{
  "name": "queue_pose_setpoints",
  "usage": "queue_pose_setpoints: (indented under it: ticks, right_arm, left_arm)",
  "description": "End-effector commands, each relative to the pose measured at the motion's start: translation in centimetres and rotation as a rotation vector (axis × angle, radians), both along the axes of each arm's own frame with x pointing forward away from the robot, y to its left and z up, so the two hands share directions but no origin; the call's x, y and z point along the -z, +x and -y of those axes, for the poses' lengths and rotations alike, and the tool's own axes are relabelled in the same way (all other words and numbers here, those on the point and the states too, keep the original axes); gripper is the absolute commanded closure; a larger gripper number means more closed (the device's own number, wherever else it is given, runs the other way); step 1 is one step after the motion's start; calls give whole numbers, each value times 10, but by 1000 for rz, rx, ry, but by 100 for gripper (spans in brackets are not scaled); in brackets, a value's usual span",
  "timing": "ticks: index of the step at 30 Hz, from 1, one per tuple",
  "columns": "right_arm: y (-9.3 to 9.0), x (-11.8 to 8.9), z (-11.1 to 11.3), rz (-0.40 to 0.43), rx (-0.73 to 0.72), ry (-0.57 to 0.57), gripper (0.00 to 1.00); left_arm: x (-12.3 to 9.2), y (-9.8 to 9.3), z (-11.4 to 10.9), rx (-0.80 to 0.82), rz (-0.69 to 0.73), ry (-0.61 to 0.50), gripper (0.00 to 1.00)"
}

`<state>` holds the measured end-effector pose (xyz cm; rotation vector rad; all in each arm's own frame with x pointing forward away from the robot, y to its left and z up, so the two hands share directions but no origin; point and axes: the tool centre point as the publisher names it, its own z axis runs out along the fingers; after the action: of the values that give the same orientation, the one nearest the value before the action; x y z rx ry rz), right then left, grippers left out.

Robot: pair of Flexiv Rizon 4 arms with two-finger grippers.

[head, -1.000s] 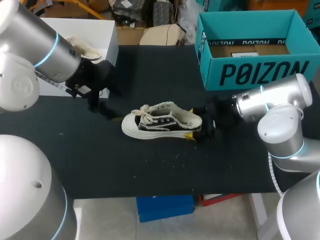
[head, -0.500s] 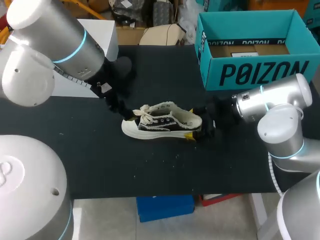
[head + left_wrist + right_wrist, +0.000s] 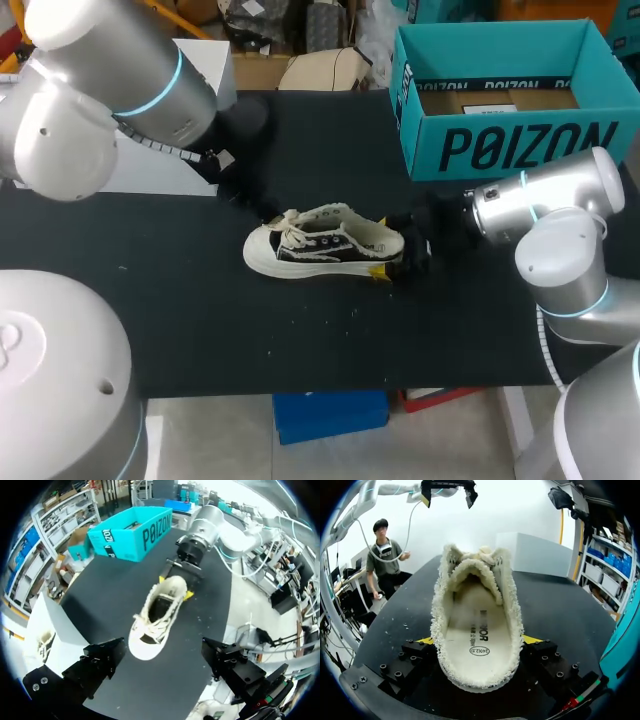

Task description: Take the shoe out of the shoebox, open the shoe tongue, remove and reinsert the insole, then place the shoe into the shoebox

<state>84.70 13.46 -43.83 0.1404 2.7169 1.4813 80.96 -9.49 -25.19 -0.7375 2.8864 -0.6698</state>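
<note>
Step 2, opening the tongue (image 3: pixel 470 574), looks in hand: right gripper (image 3: pixel 479 640) clamps the sneaker (image 3: pixel 320 243) at its heel; left gripper (image 3: pixel 162 649), fingers spread, must pinch it.

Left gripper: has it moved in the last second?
Yes: the left gripper moved away from the white box toward the toe of the shoe.

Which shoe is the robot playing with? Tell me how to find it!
Find the big black table, then look at its middle, near the teal shoebox. The shoe lies there on its sole, with the right gripper clamped on its heel. It is black and white with fluffy cream edges and laces, the only shoe lying on the bare black top.
</note>
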Motion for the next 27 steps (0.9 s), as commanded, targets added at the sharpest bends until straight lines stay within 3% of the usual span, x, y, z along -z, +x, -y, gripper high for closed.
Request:
queue_pose_setpoints:
  ticks: [1, 5, 24, 27]
  right_arm:
    - [0, 3, -2, -1, 2, -1, 100]
    - [0, 3, -2, -1, 2, -1, 100]
    - [0, 3, -2, -1, 2, -1, 100]
    - [0, 3, -2, -1, 2, -1, 100]
  left_arm:
    - [-4, 21, 17, -616, -294, 261, 0]
    - [-3, 23, 8, -1029, -459, 281, 0]
    - [-3, 23, 8, -1029, -459, 281, 0]
    - [3, 24, 23, -1023, -461, 296, 0]
